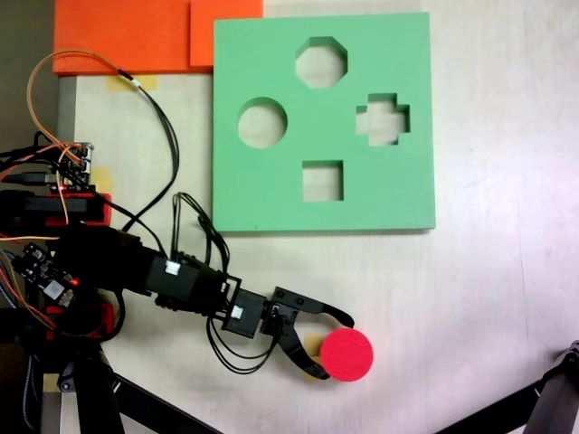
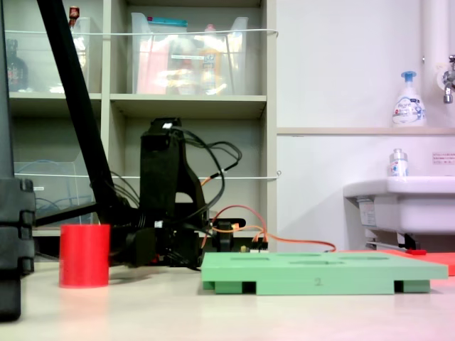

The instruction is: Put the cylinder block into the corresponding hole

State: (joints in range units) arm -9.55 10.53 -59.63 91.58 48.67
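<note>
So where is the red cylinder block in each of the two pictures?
Fixed view from above: the cylinder block is low, right of centre, between the open gripper tips.
Fixed view from table level: the cylinder block stands upright at lower left.
Shared landmark: the green foam board.

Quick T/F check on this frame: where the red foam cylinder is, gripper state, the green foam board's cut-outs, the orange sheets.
1. The red foam cylinder stands on the table, off the square green foam board. True.
2. The gripper is shut on the cylinder. False: its jaws are spread, one on each side of the cylinder's near edge.
3. The board has four cut-outs. True.
4. The circular cut-out already holds a block. False: it is empty.
5. The orange foam sheets lie beside the cylinder. False: they sit at the board's far corner.
</note>
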